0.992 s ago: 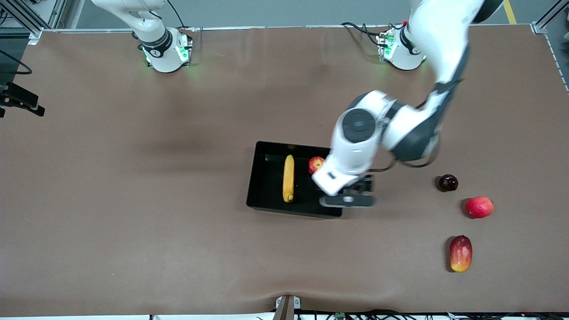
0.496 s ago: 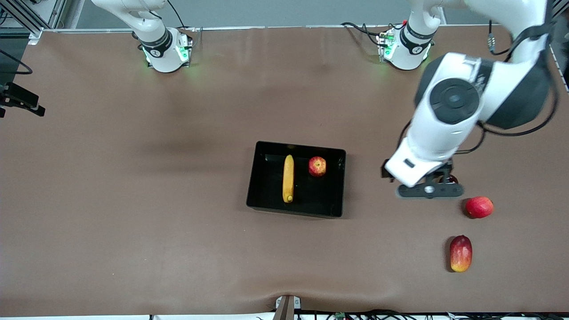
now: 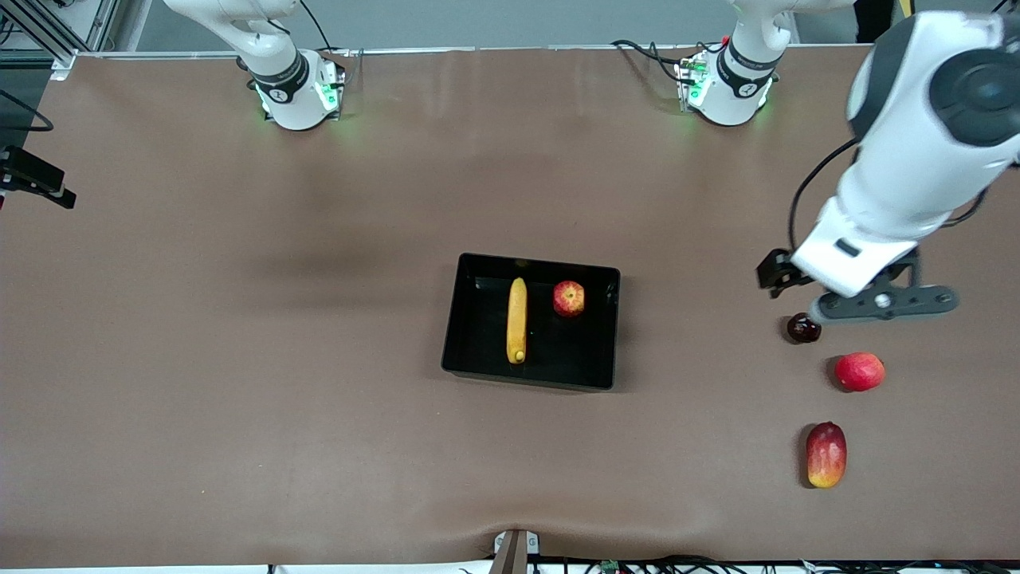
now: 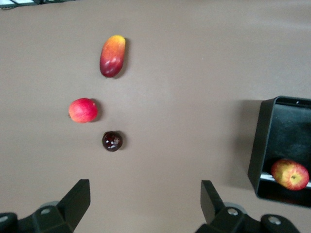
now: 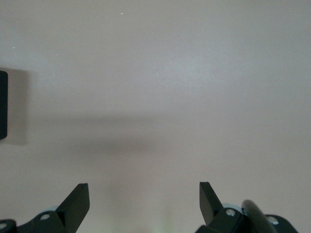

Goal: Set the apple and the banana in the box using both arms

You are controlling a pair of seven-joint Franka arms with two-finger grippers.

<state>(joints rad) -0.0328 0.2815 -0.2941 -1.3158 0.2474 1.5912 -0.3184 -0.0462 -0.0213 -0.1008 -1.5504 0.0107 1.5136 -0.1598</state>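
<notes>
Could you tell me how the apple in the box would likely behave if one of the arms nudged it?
The apple looks round, so it would probably roll across the floor of the box rather than slide. The box's low walls would likely stop it. The banana lies apart beside it and might get bumped.

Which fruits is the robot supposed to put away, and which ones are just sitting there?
For the job:
apple, already in the box
banana, lying in the box beside the apple

Just lying about, toward the left arm's end of the table:
dark round fruit
plain red fruit
mango
</notes>
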